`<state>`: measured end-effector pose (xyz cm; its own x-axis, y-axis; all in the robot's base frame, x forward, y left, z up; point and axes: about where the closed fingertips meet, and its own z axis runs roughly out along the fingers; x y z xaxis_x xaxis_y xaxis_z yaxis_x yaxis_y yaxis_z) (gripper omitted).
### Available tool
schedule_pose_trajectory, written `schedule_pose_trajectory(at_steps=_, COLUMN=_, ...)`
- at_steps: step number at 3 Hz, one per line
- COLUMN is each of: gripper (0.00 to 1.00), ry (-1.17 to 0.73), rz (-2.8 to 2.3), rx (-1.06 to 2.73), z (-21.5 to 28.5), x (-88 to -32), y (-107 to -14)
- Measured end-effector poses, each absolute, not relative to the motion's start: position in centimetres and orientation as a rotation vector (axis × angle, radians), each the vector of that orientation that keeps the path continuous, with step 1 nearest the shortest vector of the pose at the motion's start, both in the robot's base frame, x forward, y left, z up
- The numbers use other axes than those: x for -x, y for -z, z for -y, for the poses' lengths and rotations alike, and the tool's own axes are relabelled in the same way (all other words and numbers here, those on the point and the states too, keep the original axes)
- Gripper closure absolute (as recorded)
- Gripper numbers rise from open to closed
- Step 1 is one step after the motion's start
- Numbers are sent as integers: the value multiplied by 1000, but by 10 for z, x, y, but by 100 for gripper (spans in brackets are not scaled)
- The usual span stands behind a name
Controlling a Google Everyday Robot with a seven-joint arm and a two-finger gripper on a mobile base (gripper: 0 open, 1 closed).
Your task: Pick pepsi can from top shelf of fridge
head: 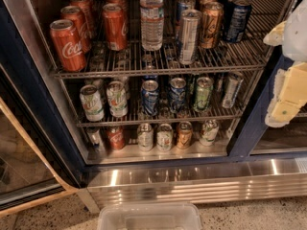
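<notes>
The fridge (247, 128) stands open in front of me, with a dark blue frame and wire racks. On the top shelf (144, 72), a silvery wire rack, the deep blue pepsi can (238, 19) stands upright at the far right, in the front of its row. More dark blue cans stand behind it. My gripper (284, 92), white with yellowish pads, hangs at the right edge of the view. It is outside the fridge, to the right of the pepsi can and lower, and it touches nothing.
Red Coca-Cola cans (68, 44) fill the shelf's left, then a water bottle (152, 17), a slim silver can (188, 35) and a bronze can (211, 24) beside the pepsi can. Two lower racks hold more cans. A glass door (24, 152) stands open at left. A clear plastic bin (149, 217) sits below.
</notes>
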<state>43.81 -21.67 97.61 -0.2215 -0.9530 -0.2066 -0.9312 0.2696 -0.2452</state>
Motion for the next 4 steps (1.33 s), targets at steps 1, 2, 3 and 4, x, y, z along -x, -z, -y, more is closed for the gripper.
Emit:
schedule_pose_trajectory(at_steps=1, gripper=0, ry=98, rz=-2232, rx=1725, z=217, x=-438, y=-976)
schedule_pose_trajectory(at_steps=2, gripper=0, ry=44, rz=-2195, rx=1630, z=216, x=-449, y=-972)
schedule_pose_trajectory(at_steps=3, gripper=0, ry=-67, rz=-2112, rx=1467, z=214, x=-460, y=-959)
schedule_pose_trajectory(at_steps=4, gripper=0, ry=-55, rz=-2051, rx=1384, z=209, x=-473, y=-976)
